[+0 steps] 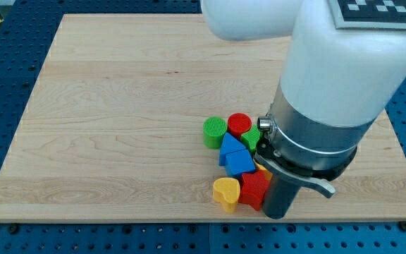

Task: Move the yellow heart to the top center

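Yellow heart jammed in the cluster, my tip just right of the red block

The yellow heart (225, 193) sits on the wooden surface (118, 106) at the cluster's bottom-left corner, touching the red block (254, 189) on its right, blue blocks (235, 156) just above it, with the green cylinder (215, 131) and red cylinder (240, 124) above those. My tip is visible; I have no fingers, so no spread to report. Risk: pushing the heart toward the view's top drags its neighbours along or lets it slip sideways. A checkered marker tops my arm; no readable writing.
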Motion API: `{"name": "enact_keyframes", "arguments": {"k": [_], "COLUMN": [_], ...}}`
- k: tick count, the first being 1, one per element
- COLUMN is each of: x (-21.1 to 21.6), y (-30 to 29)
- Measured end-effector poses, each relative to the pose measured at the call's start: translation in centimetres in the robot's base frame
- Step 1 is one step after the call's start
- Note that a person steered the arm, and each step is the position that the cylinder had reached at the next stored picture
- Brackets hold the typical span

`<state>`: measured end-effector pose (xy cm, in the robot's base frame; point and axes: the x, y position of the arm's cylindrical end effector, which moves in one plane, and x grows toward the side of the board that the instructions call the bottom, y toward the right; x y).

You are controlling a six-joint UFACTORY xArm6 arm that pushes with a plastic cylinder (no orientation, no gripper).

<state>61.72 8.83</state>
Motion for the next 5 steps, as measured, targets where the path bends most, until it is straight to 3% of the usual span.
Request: {"name": "enact_keyframes", "arguments": {"k": [5], "x": [0.1], "y": [-9.6]}}
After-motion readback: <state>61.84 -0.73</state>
